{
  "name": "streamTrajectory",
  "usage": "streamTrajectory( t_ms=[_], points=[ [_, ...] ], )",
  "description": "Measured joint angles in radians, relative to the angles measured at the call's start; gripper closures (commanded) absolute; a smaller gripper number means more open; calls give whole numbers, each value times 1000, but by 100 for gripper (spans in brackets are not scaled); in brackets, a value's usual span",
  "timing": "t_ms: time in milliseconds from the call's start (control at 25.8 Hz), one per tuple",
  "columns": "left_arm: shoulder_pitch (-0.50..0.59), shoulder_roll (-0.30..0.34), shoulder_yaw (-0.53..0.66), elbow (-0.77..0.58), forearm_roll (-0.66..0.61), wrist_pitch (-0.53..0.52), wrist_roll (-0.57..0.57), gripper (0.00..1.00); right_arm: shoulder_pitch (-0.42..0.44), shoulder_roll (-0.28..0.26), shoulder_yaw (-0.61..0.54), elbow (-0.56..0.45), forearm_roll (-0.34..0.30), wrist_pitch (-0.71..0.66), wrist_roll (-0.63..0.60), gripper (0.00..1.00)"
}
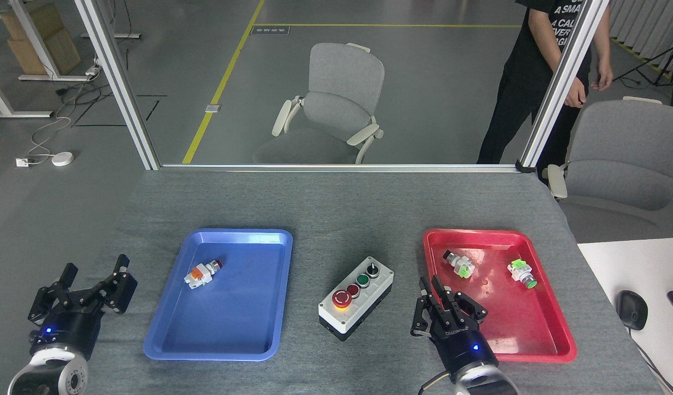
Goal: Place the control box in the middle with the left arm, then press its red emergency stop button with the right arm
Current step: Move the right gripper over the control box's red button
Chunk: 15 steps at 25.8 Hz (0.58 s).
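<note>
The control box point(356, 297) is set on the bare table point(336, 203) between the trays, near the front edge; the right claw point(445, 304), nearly closed and empty, should be lowered squarely onto the red emergency stop button point(341, 299); the left claw point(84, 285) is spread open, empty.

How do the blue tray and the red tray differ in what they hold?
The blue tray lies left of the control box; the red tray lies right of it. The blue tray holds one switch part, with orange; the red tray holds two, with green. Both are rectangular, with rounded corners.
</note>
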Motion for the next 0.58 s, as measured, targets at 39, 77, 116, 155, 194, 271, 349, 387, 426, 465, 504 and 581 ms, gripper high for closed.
streamTrajectory(
  t_ms=[39,77,116,155,194,271,349,387,426,465,504,581],
  points=[
    [-1,0,0,7,0,9,0,1,-10,5,17,15,4,0,11,100],
    [-2,0,1,12,2,15,0,1,-21,11,34,30,9,0,16,100],
    [-4,0,1,15,4,22,1,1,-33,17,49,43,14,1,20,100],
    [-6,0,2,17,6,27,2,1,-42,23,62,55,20,2,22,100],
    [-9,-1,2,18,8,31,2,1,-51,30,75,65,25,4,25,100],
    [-16,-3,3,18,8,35,2,1,-66,42,96,80,35,5,27,100],
    [-20,-8,2,18,6,36,2,1,-77,55,114,98,45,7,32,100],
    [-21,-9,2,18,5,36,2,1,-82,60,120,106,50,8,32,100],
    [-22,-10,1,18,4,37,1,1,-89,65,129,118,54,9,32,100],
    [-23,-10,1,18,4,37,-1,1,-94,70,137,130,58,10,34,100],
    [-23,-10,1,19,3,37,-1,1,-101,74,144,142,61,10,36,100],
    [-23,-11,0,20,3,37,-1,1,-116,82,157,167,64,12,36,100]
  ],
)
